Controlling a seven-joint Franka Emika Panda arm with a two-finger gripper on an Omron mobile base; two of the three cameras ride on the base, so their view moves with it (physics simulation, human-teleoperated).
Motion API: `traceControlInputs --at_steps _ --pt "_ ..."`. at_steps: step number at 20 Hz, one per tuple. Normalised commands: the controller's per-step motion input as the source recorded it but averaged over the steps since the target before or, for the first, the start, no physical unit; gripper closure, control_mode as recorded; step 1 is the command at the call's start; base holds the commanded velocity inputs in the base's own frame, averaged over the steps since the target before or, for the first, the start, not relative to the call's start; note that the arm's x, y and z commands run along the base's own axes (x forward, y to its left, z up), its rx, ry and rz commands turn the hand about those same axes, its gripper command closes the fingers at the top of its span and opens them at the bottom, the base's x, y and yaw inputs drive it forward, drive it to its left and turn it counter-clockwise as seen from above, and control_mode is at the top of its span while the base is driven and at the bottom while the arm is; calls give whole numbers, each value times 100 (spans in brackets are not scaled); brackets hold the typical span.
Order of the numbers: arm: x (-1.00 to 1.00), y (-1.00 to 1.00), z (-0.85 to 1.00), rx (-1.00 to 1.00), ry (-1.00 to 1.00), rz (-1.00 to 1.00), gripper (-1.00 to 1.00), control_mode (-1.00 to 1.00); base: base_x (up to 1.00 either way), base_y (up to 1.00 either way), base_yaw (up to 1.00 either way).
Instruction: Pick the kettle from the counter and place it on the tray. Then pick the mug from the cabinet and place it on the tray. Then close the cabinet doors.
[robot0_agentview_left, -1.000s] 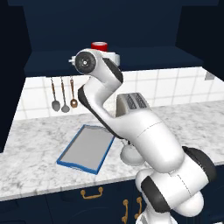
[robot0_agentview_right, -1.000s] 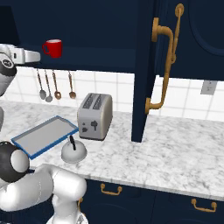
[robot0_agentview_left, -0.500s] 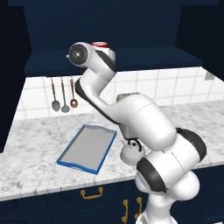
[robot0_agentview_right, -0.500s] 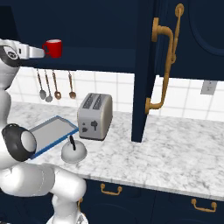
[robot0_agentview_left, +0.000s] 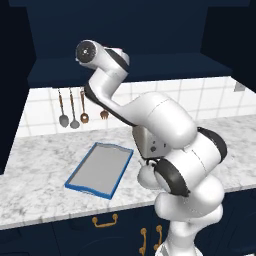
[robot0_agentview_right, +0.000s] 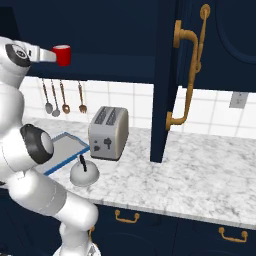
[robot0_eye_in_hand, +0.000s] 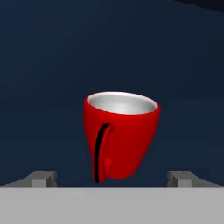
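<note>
We've got the red mug (robot0_eye_in_hand: 120, 133) dead centre in the hand view, handle toward us, sitting in the dark cabinet (robot0_agentview_right: 105, 30), with the fingers (robot0_eye_in_hand: 43, 178) spread wide at the bottom corners and holding nothing. In the right base view the mug sits upper left, our wrist hiding its left edge. Lower left, the kettle (robot0_agentview_right: 84, 172) stands on the worktop (robot0_agentview_right: 200, 170) beside the tray (robot0_agentview_left: 100, 170), which our arm partly covers.

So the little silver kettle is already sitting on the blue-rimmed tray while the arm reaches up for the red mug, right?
Not quite. The kettle stands on the marble counter beside the tray, not on it, as the right base view shows. The arm is indeed reaching up for the red mug.
</note>
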Motion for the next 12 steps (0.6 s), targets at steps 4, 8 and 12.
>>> traceControlInputs --at_steps 4,8,12 --pt "13 0 0 0 8 -1 -100 -100 0 0 0" --pt "17 0 0 0 8 0 -100 -100 0 0 0" --pt "24 0 0 1 9 0 -100 -100 0 0 0"
